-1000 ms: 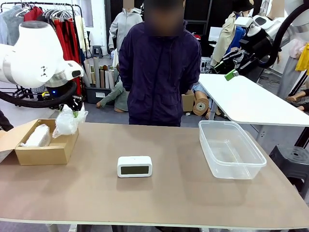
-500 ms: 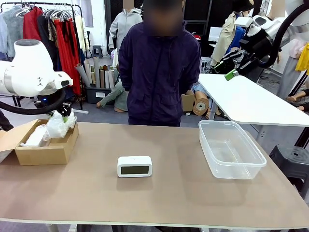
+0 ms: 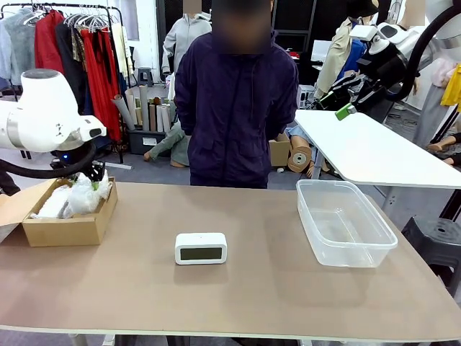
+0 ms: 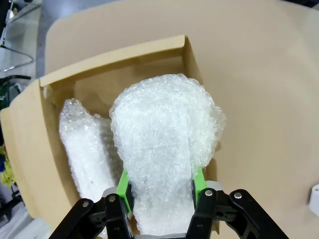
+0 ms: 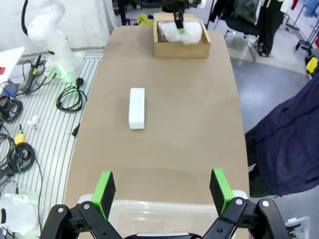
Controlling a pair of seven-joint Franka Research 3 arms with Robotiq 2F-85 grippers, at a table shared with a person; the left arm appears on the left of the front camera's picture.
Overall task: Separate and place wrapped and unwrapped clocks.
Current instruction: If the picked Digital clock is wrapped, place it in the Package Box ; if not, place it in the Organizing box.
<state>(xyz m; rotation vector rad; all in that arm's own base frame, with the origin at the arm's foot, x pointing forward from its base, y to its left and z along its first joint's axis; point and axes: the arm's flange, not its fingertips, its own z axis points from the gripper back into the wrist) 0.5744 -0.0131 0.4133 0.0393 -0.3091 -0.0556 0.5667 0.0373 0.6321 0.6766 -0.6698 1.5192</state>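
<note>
Bubble-wrap bundle (image 4: 164,144), pinched tight by our left gripper (image 4: 162,186), has sunk into the cardboard box (image 4: 114,55) beside the second bundle (image 4: 84,144); our right gripper (image 5: 162,186) gapes empty; bare clock (image 3: 201,248) sits mid-table, open room around.

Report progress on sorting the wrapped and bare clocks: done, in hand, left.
Done: one wrapped bundle lies in the cardboard box. In hand: the left gripper is shut on the second bundle, holding it low inside that box, not released. Left: the bare white clock sits untouched mid-table, and the clear tub, probably its destination, holds nothing. The right gripper is open, raised near the tub.
</note>
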